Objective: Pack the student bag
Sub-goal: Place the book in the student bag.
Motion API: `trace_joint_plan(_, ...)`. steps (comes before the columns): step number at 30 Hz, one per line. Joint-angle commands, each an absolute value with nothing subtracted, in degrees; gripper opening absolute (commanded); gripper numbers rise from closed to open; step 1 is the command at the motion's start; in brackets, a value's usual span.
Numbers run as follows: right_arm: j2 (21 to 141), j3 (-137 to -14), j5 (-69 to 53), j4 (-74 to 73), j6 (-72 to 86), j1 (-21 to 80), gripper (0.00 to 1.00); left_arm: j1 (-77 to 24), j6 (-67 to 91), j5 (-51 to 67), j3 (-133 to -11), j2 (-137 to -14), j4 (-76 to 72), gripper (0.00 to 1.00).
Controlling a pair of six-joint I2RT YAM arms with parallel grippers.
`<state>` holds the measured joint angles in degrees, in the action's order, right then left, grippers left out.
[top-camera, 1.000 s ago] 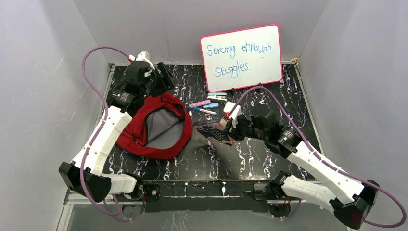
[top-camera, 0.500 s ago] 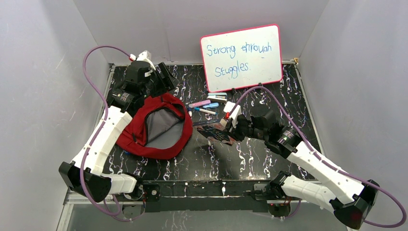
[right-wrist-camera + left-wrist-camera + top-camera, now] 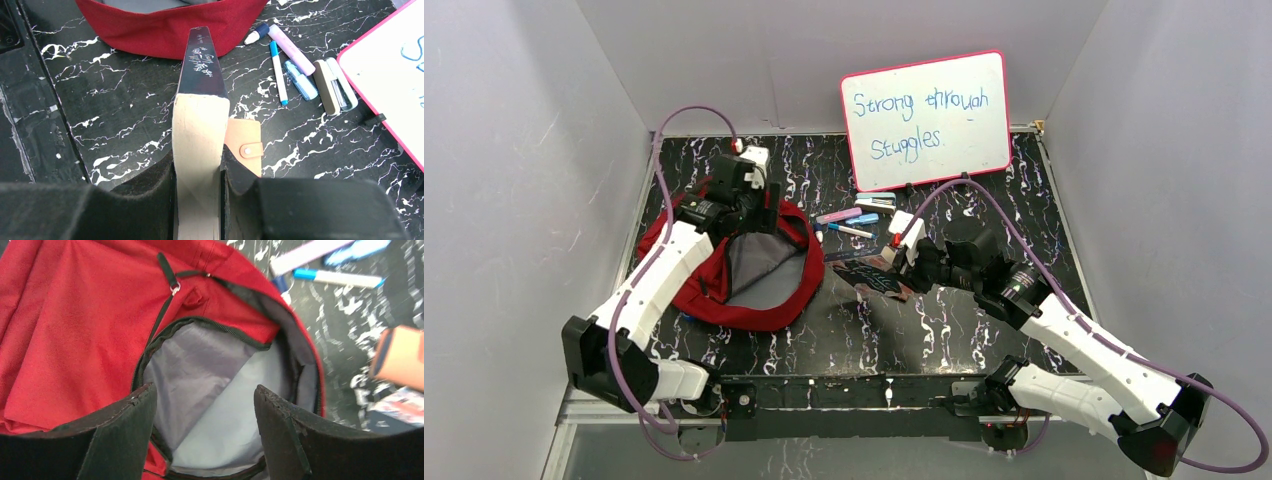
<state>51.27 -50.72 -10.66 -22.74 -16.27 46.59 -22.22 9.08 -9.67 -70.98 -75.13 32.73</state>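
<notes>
Table (image 3: 125,100), black with white veining, one, carrying all items listed. Backpack (image 3: 714,300), red fabric with black zip and strap, one: lies flat on the left half of the table, its main pocket unzipped and gaping toward the middle. Contents visible through the mouth: grey lining only, the deeper part hidden from view. Left gripper (image 3: 202,395), one: hangs directly above the backpack's open mouth, its two fingers spread apart and grasping nothing. Right gripper (image 3: 200,170), one: sits right of centre, fingers clenched on either side of a book. Book (image 3: 200,65), one, dark cover with pale scribbled markings and cream page edges: held edge-up, its far end pointing toward the backpack's rim but clear of it. Wallet (image 3: 243,147), tan with a snap tab, one: lies on the table just beside the held book, on its whiteboard side. Pens and markers, four, loose on the table between the backpack and the board: marker with a dark blue cap (image 3: 257,33), nearest the backpack; lilac highlighter (image 3: 292,49); thin pen with blue ends (image 3: 278,72); light blue highlighter (image 3: 300,80). Stapler (image 3: 336,90), grey and pale blue, one, beside the light blue highlighter. Whiteboard (image 3: 924,120), pink frame, one: leans at the back, handwritten in blue "Strong through Stuggles."
</notes>
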Motion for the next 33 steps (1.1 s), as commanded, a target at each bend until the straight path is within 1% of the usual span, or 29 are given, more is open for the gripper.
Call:
trace_joint_plan(1, 50.66, -51.65, -11.59, -14.75, -16.35, 46.80, 0.00, -22.67, -4.05, -8.55, -68.85, -76.77, 35.54, 0.68)
trace_joint_plan(4, 50.92, -51.77, -11.69, -14.63, -16.35, 46.83, 0.00, -26.91, -10.66, -6.39, -65.20, -77.75, 35.76, 0.69)
trace_joint_plan(6, 50.98, -51.73, -11.73, -14.60, -16.48, 46.85, 0.00, -31.01, -13.35, -9.19, -62.48, -78.11, 34.53, 0.69)
trace_joint_plan(9, 50.92, -51.85, -11.44, -14.77, -16.48, 46.81, 0.00, -34.29, -14.17, -13.86, -59.78, -79.84, 33.24, 0.69)
trace_joint_plan(18, 50.48, -51.80, -11.34, -15.02, -16.52, 46.70, 0.00, -37.15, -15.13, -22.56, -55.51, -83.98, 29.58, 0.69)
trace_joint_plan(22, 50.57, -51.68, -11.61, -14.71, -16.52, 46.83, 0.00, -38.49, -16.17, -27.29, -54.64, -87.36, 28.54, 0.70)
trace_joint_plan(29, 50.39, -51.86, -11.68, -15.03, -16.52, 46.82, 0.00, -40.21, -15.22, -32.09, -52.79, -93.08, 26.37, 0.70)
trace_joint_plan(32, 50.50, -51.99, -11.79, -15.00, -16.52, 46.80, 0.00, -40.25, -14.30, -34.49, -53.79, -94.65, 26.28, 0.65)
trace_joint_plan(33, 50.64, -52.05, -11.81, -15.09, -16.52, 46.84, 0.00, -40.21, -14.24, -35.34, -54.13, -94.92, 26.26, 0.62)
